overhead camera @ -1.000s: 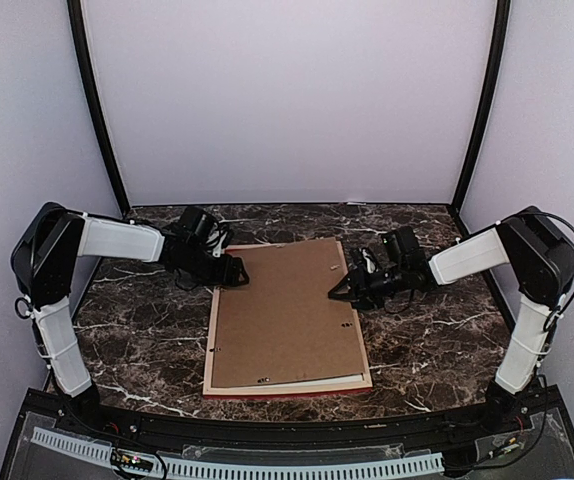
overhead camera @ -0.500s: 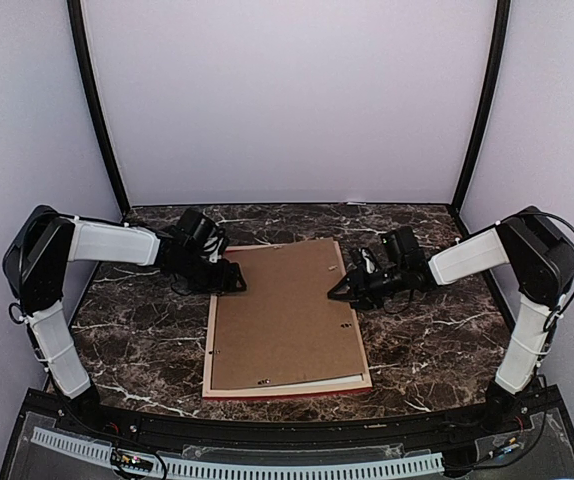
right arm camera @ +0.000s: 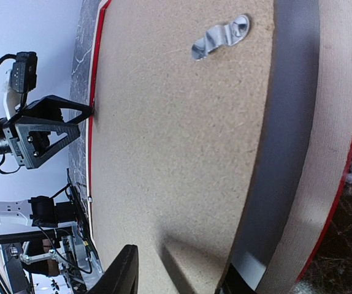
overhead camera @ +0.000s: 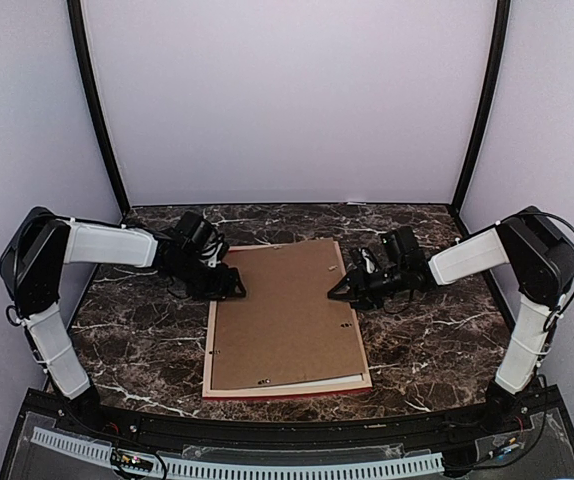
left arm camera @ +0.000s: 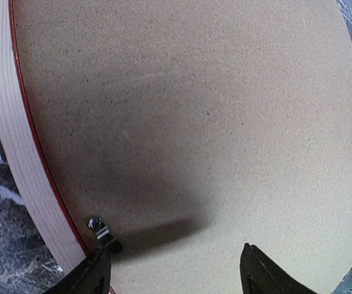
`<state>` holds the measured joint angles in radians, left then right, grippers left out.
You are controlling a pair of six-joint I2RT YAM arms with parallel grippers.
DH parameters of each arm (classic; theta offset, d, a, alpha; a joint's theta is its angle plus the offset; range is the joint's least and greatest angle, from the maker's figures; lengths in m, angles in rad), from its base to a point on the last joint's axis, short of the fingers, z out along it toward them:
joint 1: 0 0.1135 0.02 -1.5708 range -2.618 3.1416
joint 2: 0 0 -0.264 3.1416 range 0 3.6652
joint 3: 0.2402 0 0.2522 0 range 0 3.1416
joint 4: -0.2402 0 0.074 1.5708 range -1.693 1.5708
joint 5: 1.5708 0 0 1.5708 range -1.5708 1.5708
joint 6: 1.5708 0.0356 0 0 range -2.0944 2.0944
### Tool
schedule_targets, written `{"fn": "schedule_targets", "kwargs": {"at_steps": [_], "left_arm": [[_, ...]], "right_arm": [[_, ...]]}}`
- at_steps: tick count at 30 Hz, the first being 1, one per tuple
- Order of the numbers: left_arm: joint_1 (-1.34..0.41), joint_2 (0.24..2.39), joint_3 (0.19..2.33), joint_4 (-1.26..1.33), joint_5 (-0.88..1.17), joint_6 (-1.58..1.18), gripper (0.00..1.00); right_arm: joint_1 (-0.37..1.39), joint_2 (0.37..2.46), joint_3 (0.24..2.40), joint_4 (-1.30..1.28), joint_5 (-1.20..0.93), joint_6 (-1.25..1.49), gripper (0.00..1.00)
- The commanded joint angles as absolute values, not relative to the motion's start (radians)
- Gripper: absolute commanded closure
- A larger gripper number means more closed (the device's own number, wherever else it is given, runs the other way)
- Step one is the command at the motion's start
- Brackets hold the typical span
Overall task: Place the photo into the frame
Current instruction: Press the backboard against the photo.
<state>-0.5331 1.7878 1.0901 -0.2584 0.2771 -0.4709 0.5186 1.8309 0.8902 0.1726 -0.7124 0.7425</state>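
Frame lies face-down on dark marble table, pale walls around.

**Frame face down at the table's centre**
The frame lies flat and slightly skewed, long sides running near to far. Its pale wood back faces up, and a red edge shows along the near side. A brown backing board fills it. A white sheet edge shows at the near right corner; whether it is the photo cannot be told.

Brown backing board lies broad face up over the dark marble table. A metal hanger is fixed to its face. A small clip sits at one edge.
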Motion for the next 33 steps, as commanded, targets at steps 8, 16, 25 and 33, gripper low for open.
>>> {"fn": "schedule_targets", "kwargs": {"at_steps": [8, 16, 25, 33], "left_arm": [[-0.591, 1.583, 1.024, -0.399, 0.207, -0.467, 0.23], [-0.683, 1.483, 0.933, -0.464, 0.189, -0.499, 0.23], [-0.772, 1.424, 0.808, -0.429, 0.23, -0.575, 0.23], [-0.812, 1.446, 0.784, -0.406, 0.242, -0.586, 0.22]], "right_arm": [[0.527, 1.805, 0.91, 0.213, -0.709, 0.737, 0.64], [0.527, 1.798, 0.911, 0.196, -0.704, 0.727, 0.64], [0.528, 1.8, 0.905, 0.202, -0.704, 0.726, 0.64], [0.527, 1.806, 0.909, 0.193, -0.706, 0.722, 0.64]]}}
